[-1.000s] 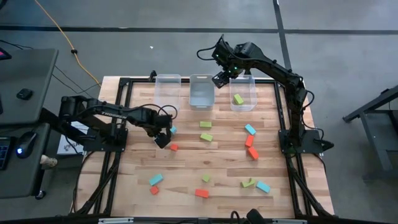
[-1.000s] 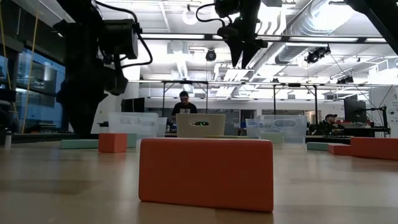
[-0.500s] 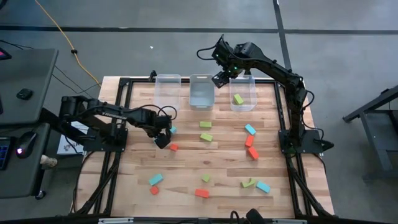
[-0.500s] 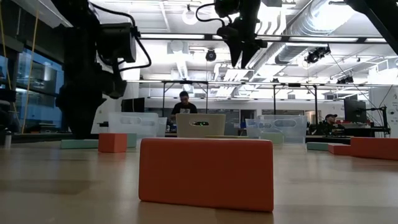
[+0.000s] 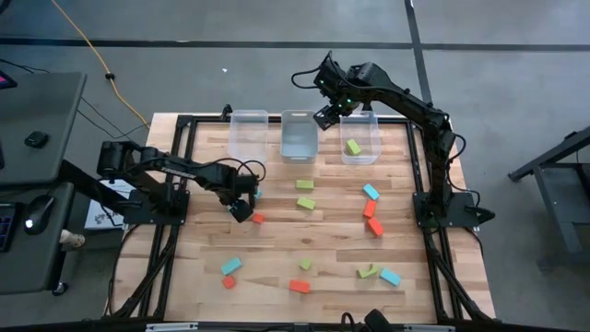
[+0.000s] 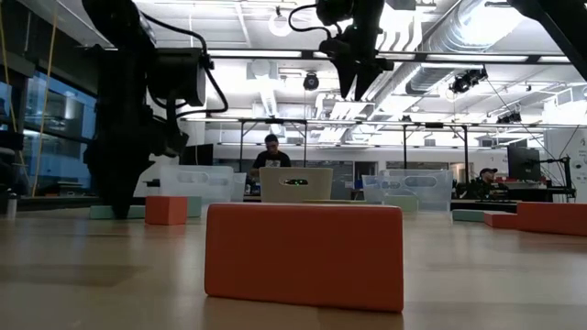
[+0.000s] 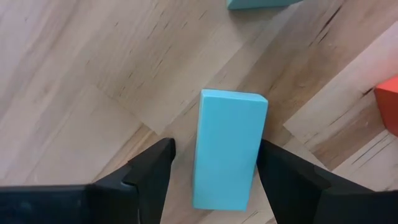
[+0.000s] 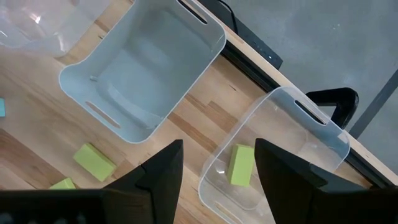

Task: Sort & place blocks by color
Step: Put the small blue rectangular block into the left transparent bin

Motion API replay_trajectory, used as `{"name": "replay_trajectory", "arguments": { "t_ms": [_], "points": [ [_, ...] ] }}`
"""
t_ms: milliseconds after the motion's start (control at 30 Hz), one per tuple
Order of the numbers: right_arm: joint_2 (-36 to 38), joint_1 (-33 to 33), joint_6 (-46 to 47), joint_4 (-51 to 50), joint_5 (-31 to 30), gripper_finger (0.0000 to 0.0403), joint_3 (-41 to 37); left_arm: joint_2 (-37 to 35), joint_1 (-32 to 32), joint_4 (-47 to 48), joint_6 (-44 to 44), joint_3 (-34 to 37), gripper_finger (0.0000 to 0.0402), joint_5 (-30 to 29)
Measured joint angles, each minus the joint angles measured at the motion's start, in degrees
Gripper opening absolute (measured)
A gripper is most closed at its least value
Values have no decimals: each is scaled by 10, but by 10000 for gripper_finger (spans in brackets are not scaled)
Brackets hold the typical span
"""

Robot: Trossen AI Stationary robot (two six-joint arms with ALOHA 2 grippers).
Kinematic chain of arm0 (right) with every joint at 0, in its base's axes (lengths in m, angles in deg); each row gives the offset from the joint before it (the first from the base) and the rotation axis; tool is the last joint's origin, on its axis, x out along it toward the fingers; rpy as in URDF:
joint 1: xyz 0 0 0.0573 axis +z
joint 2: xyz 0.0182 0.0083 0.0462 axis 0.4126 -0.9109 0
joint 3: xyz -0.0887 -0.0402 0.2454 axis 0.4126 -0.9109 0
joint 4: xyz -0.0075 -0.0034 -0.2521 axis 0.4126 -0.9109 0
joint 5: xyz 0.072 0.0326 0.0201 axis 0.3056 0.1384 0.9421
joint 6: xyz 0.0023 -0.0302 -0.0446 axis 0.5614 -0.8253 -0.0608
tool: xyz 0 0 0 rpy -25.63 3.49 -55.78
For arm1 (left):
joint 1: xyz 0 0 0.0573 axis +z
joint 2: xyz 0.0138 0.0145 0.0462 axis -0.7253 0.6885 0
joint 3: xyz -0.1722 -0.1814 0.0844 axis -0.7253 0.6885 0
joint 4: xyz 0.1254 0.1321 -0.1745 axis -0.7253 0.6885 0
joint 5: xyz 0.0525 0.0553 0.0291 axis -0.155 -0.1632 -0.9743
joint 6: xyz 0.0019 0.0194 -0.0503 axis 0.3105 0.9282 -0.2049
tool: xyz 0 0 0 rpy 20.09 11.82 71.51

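Light blue, red-orange and lime green blocks lie scattered on the wooden table [image 5: 332, 244]. My left gripper [image 5: 241, 208] points straight down, low over the table's left middle, and is open. In its wrist view a light blue bar [image 7: 229, 149] lies flat on the wood between its two fingers [image 7: 149, 171], which stand along the bar's long sides. In the high view the gripper hides this bar. My right gripper [image 5: 327, 116] hangs open and empty, high over the bins at the far edge. One green block [image 8: 240, 164] lies in the right bin [image 5: 359, 138].
Three bins stand in a row at the far edge: left [image 5: 249, 135], middle [image 5: 299, 136] and right. Another blue block [image 5: 256, 192] and a red one [image 5: 258, 219] lie close to my left gripper. A red bar [image 6: 303, 257] lies near the front edge.
My left gripper has come down toward the table, still open and still pointing down, so its fingers now stand low on either side of the light blue bar. The bar has not moved.
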Motion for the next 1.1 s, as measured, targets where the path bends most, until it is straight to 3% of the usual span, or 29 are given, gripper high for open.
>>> {"name": "replay_trajectory", "arguments": {
  "t_ms": [500,833,1100],
  "points": [
    [0,0,3,2,0,188,0,-10,1,14,54,-3,58,7],
    [0,4,30,2,16,188,0,-84,2,21,87,-40,57,14],
    [0,31,48,2,20,188,0,-144,41,23,166,-82,57,-18]
  ]
}}
